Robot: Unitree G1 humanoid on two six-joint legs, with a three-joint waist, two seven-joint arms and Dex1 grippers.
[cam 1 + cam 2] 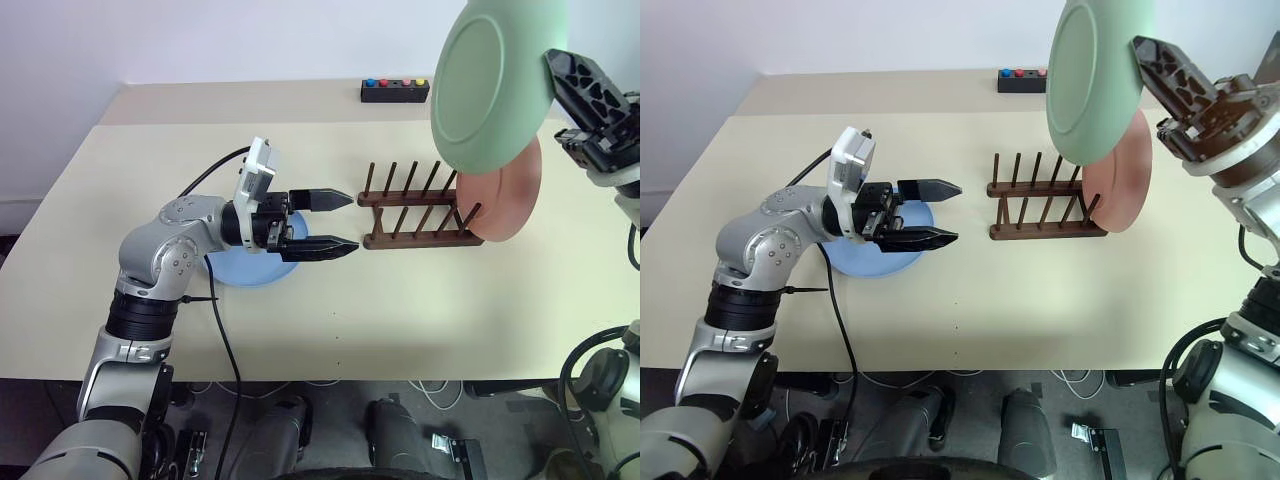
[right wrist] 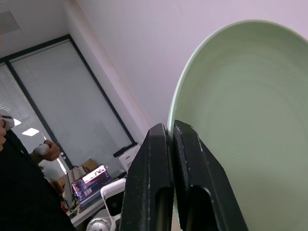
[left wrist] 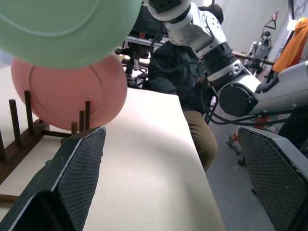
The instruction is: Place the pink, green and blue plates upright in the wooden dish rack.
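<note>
The left gripper (image 1: 340, 221) is held level over the cream table (image 1: 400, 320) with its two black fingers spread wide and nothing between them. Just behind those open jaws, toward the wrist, the blue plate (image 1: 252, 268) lies flat on the table, partly hidden by the arm. Ahead of the fingertips, a short gap away, stands the wooden dish rack (image 1: 410, 212) — two dark rails with rows of upright pegs. The pink plate (image 1: 510, 200) stands on edge in the end of the rack farthest from the left jaws; from the left wrist view it rises between the last pegs, facing the open fingers.

Up in the air above that same end of the rack, the right gripper (image 1: 1145, 55) has its jaws pinched tight on the rim of the green plate (image 1: 490, 85). In the right wrist view the two fingers (image 2: 149, 183) press together on the plate's edge, the plate's hollow spreading away beyond them. The green plate hangs tilted, nearly on edge, clear of the pegs and overlapping the pink plate's top in the head views.

At the table's far edge, well beyond both jaws, sits a black box with coloured buttons (image 1: 395, 91).
</note>
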